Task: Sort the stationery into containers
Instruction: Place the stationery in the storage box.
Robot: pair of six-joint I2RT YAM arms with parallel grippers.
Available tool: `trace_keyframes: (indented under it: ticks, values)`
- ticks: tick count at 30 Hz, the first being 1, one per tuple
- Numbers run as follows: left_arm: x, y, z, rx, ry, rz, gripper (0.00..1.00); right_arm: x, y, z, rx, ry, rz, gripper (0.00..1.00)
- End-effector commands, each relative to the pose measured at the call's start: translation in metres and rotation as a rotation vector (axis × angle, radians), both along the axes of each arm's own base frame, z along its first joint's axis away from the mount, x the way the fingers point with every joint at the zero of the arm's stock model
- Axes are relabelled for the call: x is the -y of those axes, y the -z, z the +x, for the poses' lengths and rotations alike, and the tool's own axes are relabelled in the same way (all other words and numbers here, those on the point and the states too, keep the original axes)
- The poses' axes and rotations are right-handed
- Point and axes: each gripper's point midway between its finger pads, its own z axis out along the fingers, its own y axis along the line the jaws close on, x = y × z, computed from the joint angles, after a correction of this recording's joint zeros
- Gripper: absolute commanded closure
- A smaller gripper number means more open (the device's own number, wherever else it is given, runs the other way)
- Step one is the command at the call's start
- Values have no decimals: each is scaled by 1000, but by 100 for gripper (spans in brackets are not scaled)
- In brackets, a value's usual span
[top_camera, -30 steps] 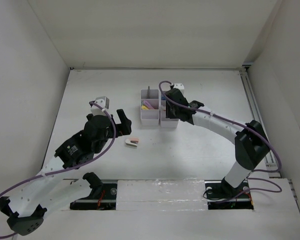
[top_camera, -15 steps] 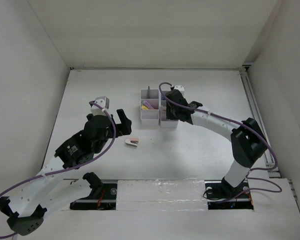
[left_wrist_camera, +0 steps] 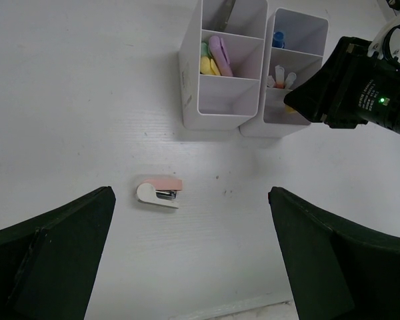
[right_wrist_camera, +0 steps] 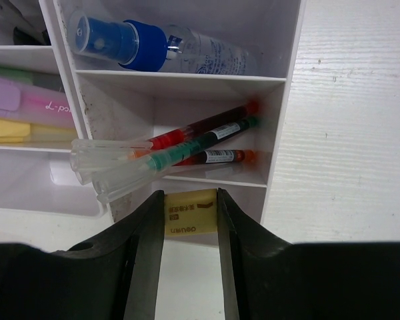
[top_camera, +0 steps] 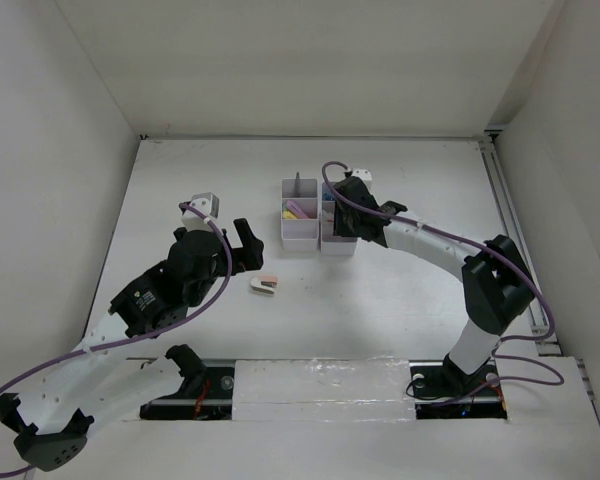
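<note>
Two joined white containers stand at mid-table. My right gripper hangs over the right one's near compartment, shut on a tan eraser with print on it. The middle compartment holds red pens and a green one. A clear blue-capped glue bottle lies in the far compartment. Pink and yellow highlighters fill the left container's middle compartment. A white-pink stapler lies on the table in front of my open left gripper, which holds nothing.
White enclosure walls stand on the left, back and right. A metal rail runs along the right side of the table. The right arm's black wrist reaches over the right container, with a purple cable along the arm.
The right arm's elbow has shifted slightly left, while its gripper stays over the right container with the eraser. The left arm and the stapler have not moved.
</note>
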Motion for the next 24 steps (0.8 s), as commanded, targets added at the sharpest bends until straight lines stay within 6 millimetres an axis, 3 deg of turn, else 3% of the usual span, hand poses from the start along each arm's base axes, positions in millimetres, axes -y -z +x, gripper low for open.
trace_keyframes:
  ticks: [1,4,10,14,22,24]
  values:
    - [1,-3,1,19,6,-7,0,-6,-3,9,30,15,42,85]
    - [1,-3,1,19,6,-7,0,-5,-2,8,23,15,36,82]
    - [1,-5,2,26,6,-14,0,-11,2,1,6,-5,23,55]
    - [1,-5,2,26,6,-14,0,-11,3,-1,7,-2,5,50]
    - [1,-5,2,26,6,-14,0,-14,-15,-8,28,-15,14,43]
    - [1,-5,2,26,6,-14,0,-27,-27,-18,49,-51,33,43]
